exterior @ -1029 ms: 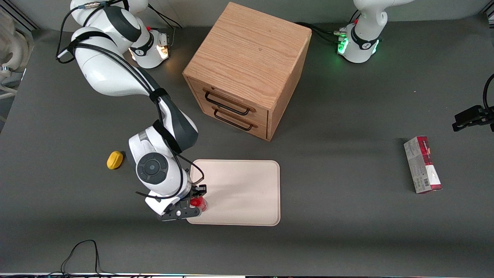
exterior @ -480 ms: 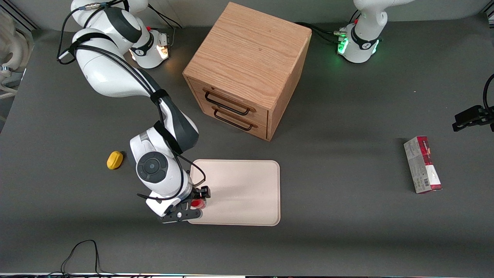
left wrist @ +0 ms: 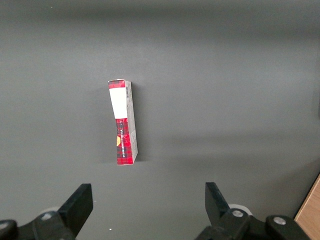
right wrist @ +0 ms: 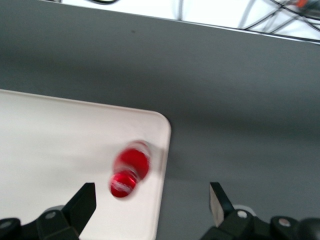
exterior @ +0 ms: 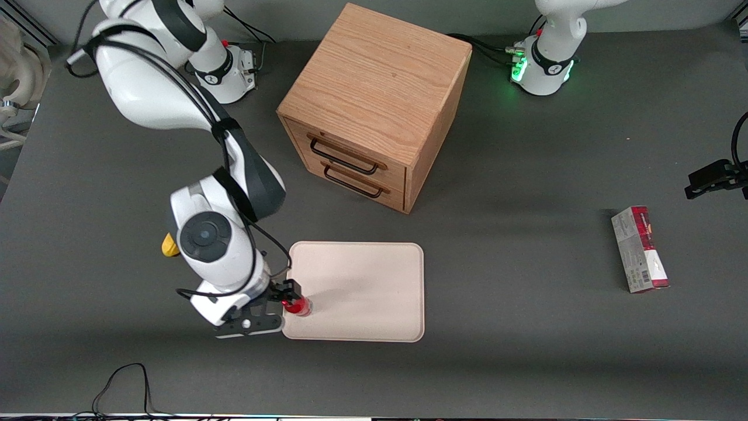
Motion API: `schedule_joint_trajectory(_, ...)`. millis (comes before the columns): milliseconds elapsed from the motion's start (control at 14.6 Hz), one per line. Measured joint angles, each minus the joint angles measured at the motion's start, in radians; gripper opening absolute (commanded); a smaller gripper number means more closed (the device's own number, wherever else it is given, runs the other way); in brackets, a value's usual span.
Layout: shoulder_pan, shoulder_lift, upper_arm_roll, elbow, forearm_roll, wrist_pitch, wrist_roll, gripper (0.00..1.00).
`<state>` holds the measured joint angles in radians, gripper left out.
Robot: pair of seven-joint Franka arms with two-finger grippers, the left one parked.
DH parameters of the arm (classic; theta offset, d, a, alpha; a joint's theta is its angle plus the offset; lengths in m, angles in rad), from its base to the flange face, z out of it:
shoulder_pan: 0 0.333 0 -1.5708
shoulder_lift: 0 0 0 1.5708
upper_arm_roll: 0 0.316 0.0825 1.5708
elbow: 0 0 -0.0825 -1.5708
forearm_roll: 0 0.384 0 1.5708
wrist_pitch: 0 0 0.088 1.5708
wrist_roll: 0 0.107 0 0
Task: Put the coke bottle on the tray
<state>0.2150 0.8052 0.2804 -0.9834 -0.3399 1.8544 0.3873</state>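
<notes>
With the right arm bent low over the bench (exterior: 526,362), its claw (exterior: 279,301) hangs fingers spread well above the tray (exterior: 362,275) edge nearest the working arm; coke bottle (exterior: 299,306) stands upright on that tray corner, released, cap blurred in wrist view (right wrist: 131,167). Yellow lump (exterior: 169,245) mostly hidden by wrist housing. Drawer cabinet (exterior: 374,99) farther from camera

The dark grey table (exterior: 514,193) is carrying a wooden drawer cabinet (exterior: 374,105), a beige-pink tray (exterior: 374,292) lying nearer the front camera, a yellow lump (exterior: 169,245) partly hidden beside the working arm, and a red-and-grey carton (exterior: 639,249) toward the parked arm's end; the gripper (exterior: 274,304) is hovering over the tray's edge, fingers spread
</notes>
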Motion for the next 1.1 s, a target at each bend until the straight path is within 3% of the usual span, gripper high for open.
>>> schedule_joint_trajectory(206,0.005,-0.193,-0.147,-0.178,0.167,-0.014,-0.124,1.00)
schedule_joint_trajectory(618,0.002,-0.520,-0.352,-0.422,0.361,-0.163,-0.266,1.00)
schedule_joint_trajectory(892,-0.008,-0.702,-0.454,-0.540,0.404,-0.249,-0.297,1.00)
schedule_joint_trajectory(1098,-0.007,-0.787,-0.471,-0.605,0.404,-0.271,-0.297,1.00)
